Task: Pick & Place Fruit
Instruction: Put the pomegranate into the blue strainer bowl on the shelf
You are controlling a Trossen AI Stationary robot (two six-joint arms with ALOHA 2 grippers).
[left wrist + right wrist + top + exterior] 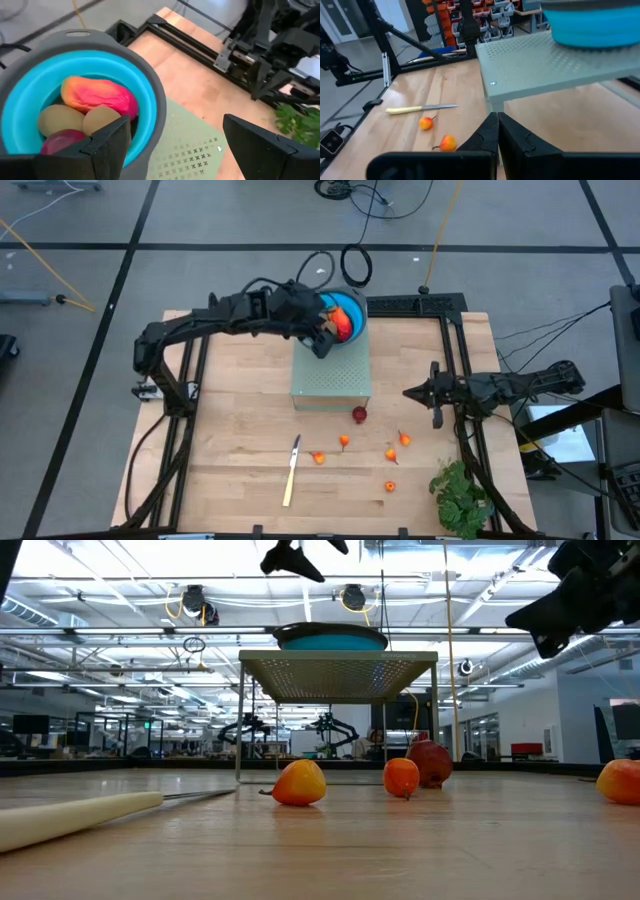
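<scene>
The left gripper (200, 150) is held spread and empty over the blue bowl (150, 107), where fruit (100, 97) is gathered, while the clenched right gripper (412, 393) is moving off to the side.

In the overhead view we see the left claw (322, 330) covering part of the round blue bowl with its grey rim (352, 306). In the low view, the pale-handled knife (70, 817) and one orange fruit (621, 781) are cut off by the frame edges.
</scene>
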